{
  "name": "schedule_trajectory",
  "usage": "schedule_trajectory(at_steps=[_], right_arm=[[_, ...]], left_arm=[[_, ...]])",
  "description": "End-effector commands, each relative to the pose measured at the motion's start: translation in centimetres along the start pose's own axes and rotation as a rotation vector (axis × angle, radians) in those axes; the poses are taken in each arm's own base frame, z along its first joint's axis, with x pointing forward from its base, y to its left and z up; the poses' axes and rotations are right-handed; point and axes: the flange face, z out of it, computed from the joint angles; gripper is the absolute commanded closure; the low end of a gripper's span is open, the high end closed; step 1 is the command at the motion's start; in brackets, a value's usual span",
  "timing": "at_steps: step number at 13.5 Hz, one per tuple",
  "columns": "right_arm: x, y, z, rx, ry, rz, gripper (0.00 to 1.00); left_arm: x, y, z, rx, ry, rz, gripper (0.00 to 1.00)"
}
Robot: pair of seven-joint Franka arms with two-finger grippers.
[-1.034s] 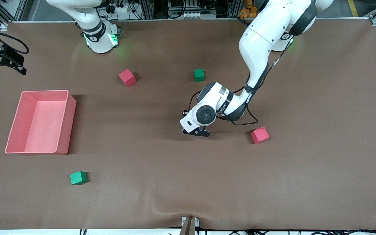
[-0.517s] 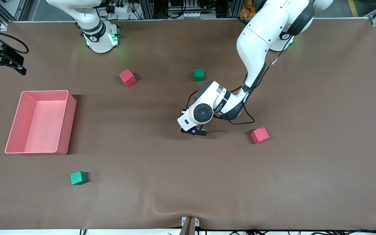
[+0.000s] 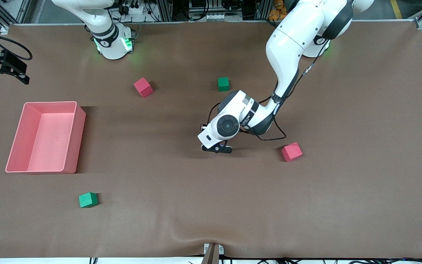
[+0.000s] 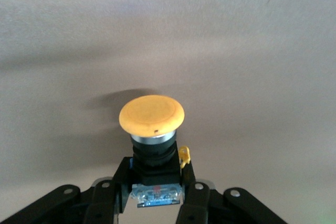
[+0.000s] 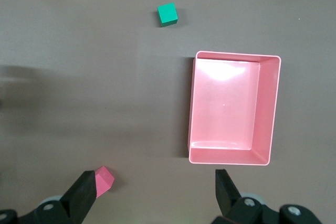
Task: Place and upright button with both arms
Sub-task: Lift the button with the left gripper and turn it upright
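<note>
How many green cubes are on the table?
2. One green cube lies nearer the bases, beside the left arm's wrist; another green cube lies nearer the camera than the pink bin.

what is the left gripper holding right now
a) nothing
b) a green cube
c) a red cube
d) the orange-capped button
d: in the left wrist view the left gripper is shut on the black body of the button, orange cap pointing away from it.

Button (image 4: pixel 151 129): round orange cap, chrome collar, black blocky body, clear terminal block. Body clamped in left tool (image 4: pixel 152 203), cap pointing out over the brown worktop (image 4: pixel 252 51).
</note>
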Motion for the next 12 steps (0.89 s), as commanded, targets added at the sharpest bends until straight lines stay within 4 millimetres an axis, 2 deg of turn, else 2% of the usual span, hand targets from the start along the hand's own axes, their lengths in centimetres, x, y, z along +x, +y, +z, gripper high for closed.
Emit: schedule_trajectory(at_steps=[1, 4, 6, 10, 12], right_arm=[[0.1, 0.2, -0.3, 0.008, -0.002, -0.009, 0.0], [0.1, 0.3, -0.3, 0.008, -0.002, -0.007, 0.0], [0.2, 0.2, -0.2, 0.008, -0.002, -0.009, 0.0], [0.3, 0.2, 0.0, 0.009, -0.007, -0.011, 0.0], [0.5, 0.1, 0.4, 0.011, -0.013, -0.011, 0.0]], left_arm=[[-1.5, 2.4, -3.4, -0.033, 0.075, -0.051, 1.0], [-2.6, 5.5, -5.4, -0.03, 0.288, -0.133, 1.0], [-2.7, 6.8, -5.3, -0.025, 0.437, -0.179, 1.0], [-4.4, 9.3, -3.5, 0.025, 0.677, -0.144, 1.0], [-4.9, 9.7, -2.2, 0.055, 0.8, -0.169, 1.0]])
